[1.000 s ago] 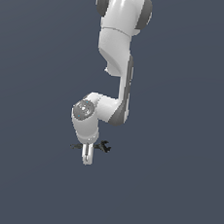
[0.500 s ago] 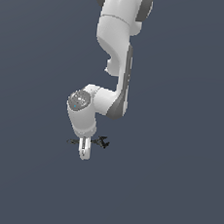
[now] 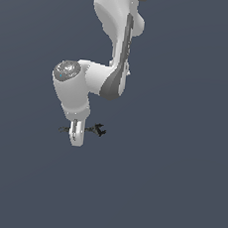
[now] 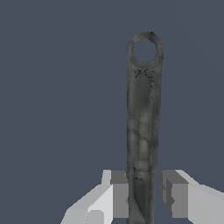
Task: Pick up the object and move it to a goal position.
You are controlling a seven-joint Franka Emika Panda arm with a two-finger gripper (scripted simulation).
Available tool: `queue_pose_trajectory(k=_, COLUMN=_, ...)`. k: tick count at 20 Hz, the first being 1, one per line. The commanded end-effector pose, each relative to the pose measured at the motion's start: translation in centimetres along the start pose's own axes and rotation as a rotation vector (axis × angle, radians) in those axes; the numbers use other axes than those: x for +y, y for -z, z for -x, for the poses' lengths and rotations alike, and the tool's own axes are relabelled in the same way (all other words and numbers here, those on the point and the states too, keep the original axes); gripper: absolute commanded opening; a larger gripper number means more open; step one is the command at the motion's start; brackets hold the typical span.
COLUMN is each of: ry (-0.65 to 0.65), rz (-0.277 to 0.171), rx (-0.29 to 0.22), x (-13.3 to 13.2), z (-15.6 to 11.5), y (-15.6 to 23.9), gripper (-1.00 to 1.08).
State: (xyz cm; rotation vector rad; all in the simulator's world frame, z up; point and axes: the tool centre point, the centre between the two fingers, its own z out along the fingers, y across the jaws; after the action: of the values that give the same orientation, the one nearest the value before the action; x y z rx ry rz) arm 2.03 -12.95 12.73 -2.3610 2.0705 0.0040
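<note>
The object [image 3: 98, 130] is a thin dark wrench lying level, its forked end pointing to the exterior view's right. My gripper [image 3: 75, 137] hangs below the white arm [image 3: 113, 46] and is shut on the object's shaft, with both ends sticking out past the fingers. In the wrist view the object [image 4: 142, 113] runs away from the camera to a ring end, and my gripper [image 4: 144, 197] holds it between two grey pads [image 4: 119, 194]. A narrow slit shows beside the other pad. The forked end is hidden in the wrist view. The goal position is out of view.
A plain dark blue-grey background fills both views. No other objects, containers or edges show.
The gripper has risen and shifted toward the exterior view's left, and the object has moved with it, staying between the fingers.
</note>
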Motion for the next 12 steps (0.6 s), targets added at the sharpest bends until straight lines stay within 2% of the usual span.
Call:
queue_pose_trajectory(k=1, ry=-0.001, rz=-0.001, rx=-0.001, x=1.0, z=-0.9, y=2.9, gripper=-1.00)
queue_pose_trajectory(k=12, ry=-0.001, rz=0.000, rx=0.001, x=4.8, z=-4.6, y=15.0, gripper=-1.00)
